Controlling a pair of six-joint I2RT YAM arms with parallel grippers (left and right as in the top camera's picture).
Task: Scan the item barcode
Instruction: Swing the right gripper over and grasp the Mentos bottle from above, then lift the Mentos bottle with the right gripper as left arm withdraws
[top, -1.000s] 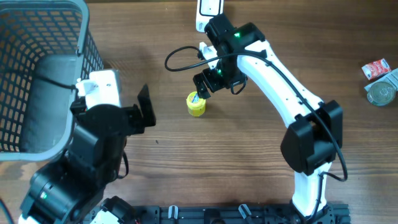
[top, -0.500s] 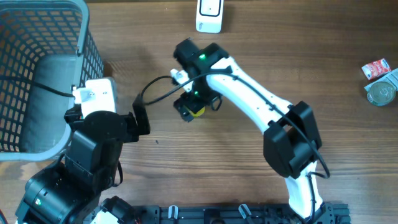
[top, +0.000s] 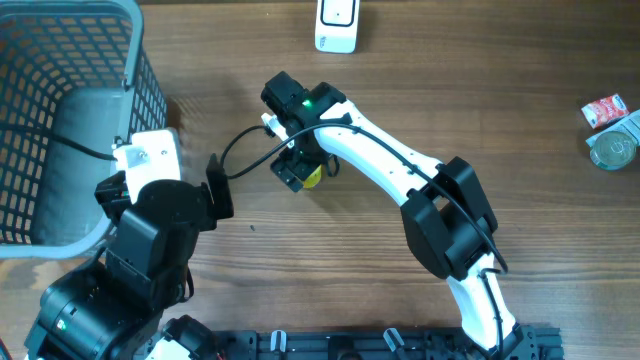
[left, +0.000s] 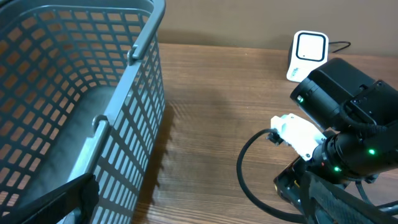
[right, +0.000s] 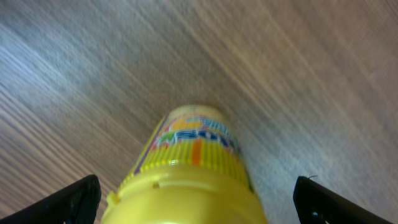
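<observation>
The item, a small yellow bottle (top: 315, 177) with a ribbed yellow cap (right: 193, 186), stands on the wooden table near its middle. My right gripper (top: 298, 172) hangs over it, open. In the right wrist view the bottle sits between the two dark fingertips (right: 74, 199), and no pad touches it. The white barcode scanner (top: 337, 25) stands at the table's far edge, also seen in the left wrist view as a white scanner (left: 309, 53). My left gripper (left: 193, 202) is open and empty beside the basket, to the left of the bottle.
A grey plastic basket (top: 60, 110) fills the far left, with its wall (left: 124, 124) close to my left fingers. A red packet (top: 604, 110) and a round tin (top: 612, 150) lie at the right edge. The right arm's black cable (top: 240, 150) loops left of the bottle.
My right arm has swung left and toward the front, bringing its open gripper over the yellow bottle. The left arm has shifted slightly toward the front and left. Both grippers stayed open.
</observation>
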